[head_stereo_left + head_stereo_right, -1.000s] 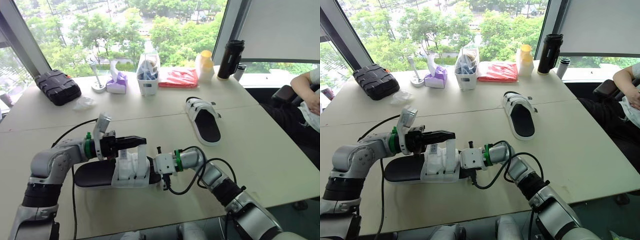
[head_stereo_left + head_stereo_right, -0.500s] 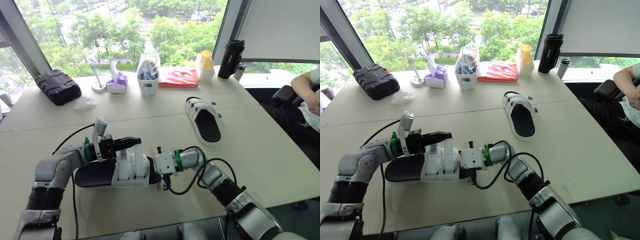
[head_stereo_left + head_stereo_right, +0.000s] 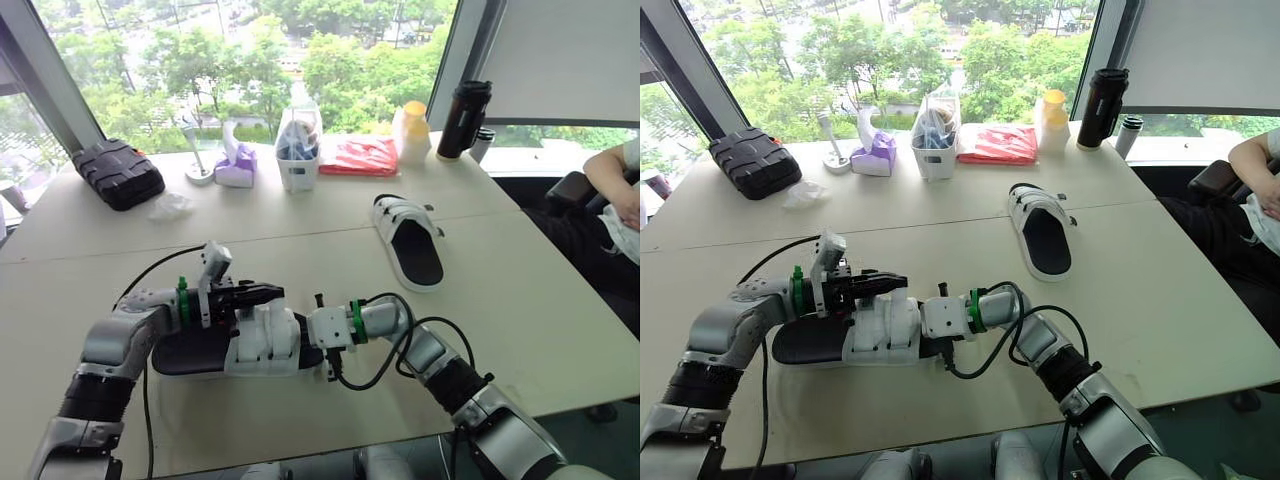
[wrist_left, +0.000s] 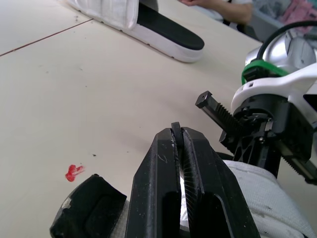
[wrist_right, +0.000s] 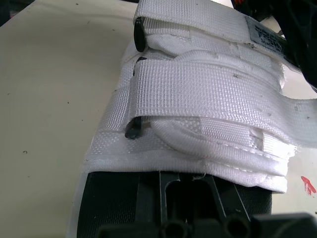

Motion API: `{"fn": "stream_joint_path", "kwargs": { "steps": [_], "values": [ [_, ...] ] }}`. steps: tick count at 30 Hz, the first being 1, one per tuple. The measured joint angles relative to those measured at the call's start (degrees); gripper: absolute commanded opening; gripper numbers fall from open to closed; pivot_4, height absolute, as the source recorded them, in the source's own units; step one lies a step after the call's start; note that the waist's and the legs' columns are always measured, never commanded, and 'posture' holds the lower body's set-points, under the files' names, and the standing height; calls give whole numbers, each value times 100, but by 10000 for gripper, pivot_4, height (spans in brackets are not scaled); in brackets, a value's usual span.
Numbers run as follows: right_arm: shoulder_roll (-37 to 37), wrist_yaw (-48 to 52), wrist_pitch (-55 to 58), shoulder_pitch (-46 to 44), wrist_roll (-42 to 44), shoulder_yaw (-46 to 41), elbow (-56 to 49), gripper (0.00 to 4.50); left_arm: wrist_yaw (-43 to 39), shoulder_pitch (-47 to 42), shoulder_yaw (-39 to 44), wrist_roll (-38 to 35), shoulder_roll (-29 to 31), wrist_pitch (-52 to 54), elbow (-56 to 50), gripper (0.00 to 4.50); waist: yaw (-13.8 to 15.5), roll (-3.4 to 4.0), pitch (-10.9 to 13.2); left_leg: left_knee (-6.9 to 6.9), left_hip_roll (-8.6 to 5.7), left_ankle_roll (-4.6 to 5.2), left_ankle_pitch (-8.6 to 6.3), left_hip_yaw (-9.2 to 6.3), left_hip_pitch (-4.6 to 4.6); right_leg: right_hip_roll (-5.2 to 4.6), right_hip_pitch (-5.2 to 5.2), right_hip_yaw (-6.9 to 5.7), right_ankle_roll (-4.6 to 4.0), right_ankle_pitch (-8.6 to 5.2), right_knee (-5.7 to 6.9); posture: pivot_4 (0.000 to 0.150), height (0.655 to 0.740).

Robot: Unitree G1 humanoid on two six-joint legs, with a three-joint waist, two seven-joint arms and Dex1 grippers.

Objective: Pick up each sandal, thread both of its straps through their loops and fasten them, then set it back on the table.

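A black-soled sandal with white straps (image 3: pixel 262 345) lies on the pale table (image 3: pixel 520 300), near its front edge, between the two robot arms. The left gripper (image 3: pixel 272 292) rests on top of the straps (image 5: pixel 208 94) with its two black fingers (image 4: pixel 168 198) pressed together. The right gripper (image 3: pixel 312 350) meets the sandal's end; its grip cannot be told. A second sandal (image 3: pixel 408 242) lies well apart, farther back to the right.

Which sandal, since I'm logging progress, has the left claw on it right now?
The near sandal lying crosswise before the robot: the shut left claw sits on its white straps. The far sandal lies alone beyond.
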Motion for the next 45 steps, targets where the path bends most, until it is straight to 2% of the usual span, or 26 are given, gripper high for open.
{"fn": "stream_joint_path", "kwargs": {
  "steps": [2, 5, 9, 11, 16, 22, 28, 32, 37, 39, 45],
  "values": [
    [0, -2, 12, 1, 0, 0, 1, 0, 1, -52, -119, 152, 34, -89, 23, 611, 1, 1, -2, 0, 0, 0, 0, -1, 2, 0, 3, 0, 0, 0, 0, 1500, 7400],
    [1, -7, 17, 2, -3, 0, 2, 0, 55, -153, -233, 421, 98, -141, 43, 9628, 0, 1, -4, 0, 0, 0, 0, -1, 5, 0, 6, -1, 0, 0, 0, 1500, 7400],
    [7, -4, 15, 15, -3, 15, -24, 0, 170, -169, -428, 858, 204, -308, 181, 30276, -5, 1, -4, -1, -1, 1, 0, -1, 2, 0, 4, -2, 1, -1, -1, 1500, 7400],
    [7, -4, 15, 30, -3, 15, -45, 0, 172, -215, -439, 1024, 230, -474, 238, 39148, -7, 1, -4, -1, 0, 1, 0, -1, 1, 0, 2, -2, 1, -1, -2, 1500, 7400],
    [2, -1, 19, 38, -3, 14, -57, 0, 202, -297, -563, 1345, 231, -770, 246, 39148, -3, 1, -5, -2, 0, 1, 0, 0, 2, 0, 2, -2, 1, -1, -3, 1500, 7400],
    [11, -8, 22, 36, -3, 14, -56, 0, 714, -418, -447, 1548, -1, -837, 646, 39148, -12, 0, -4, -2, 0, 1, 0, 0, 1, 0, -1, -2, 1, -1, -2, 1500, 7400],
    [0, -2, 32, 2, 8, -20, -67, 0, 659, -221, 93, 1453, 335, -881, 1009, 39148, -11, 0, -3, -2, 1, 1, 0, 1, -6, -1, -14, -2, 1, 0, 1, 1500, 7400],
    [-190, 43, 287, -2, 46, -62, -339, 0, 258, 103, 657, 893, 548, -832, 762, 39148, 32, 1, 6, 0, 3, 1, 0, -4, -17, -12, -16, -5, 1, 0, 0, 1500, 7400],
    [-644, 129, 755, 137, 137, -265, -891, 0, -36, 495, 976, 405, 804, -456, 259, 39148, 131, 1, 11, 33, -1, 3, -2, -7, -52, -17, -30, -10, 2, 0, -1, 1500, 7400],
    [-1090, 267, 1162, 355, 275, -429, -1510, 0, -311, 938, 1251, -150, 1070, 154, -184, 39148, 130, 4, 14, 52, -3, 8, -5, -12, -102, -18, -69, -14, 4, 2, 1, 1500, 7400],
    [-1875, 419, 1796, 516, 342, -841, -2674, 0, -162, 1243, 2241, -2076, 1276, 2633, -639, 39148, 134, 9, 43, 54, -1, 14, -8, -22, -102, -16, -66, -32, 7, 1, 1, 1500, 7400]
  ]
}}
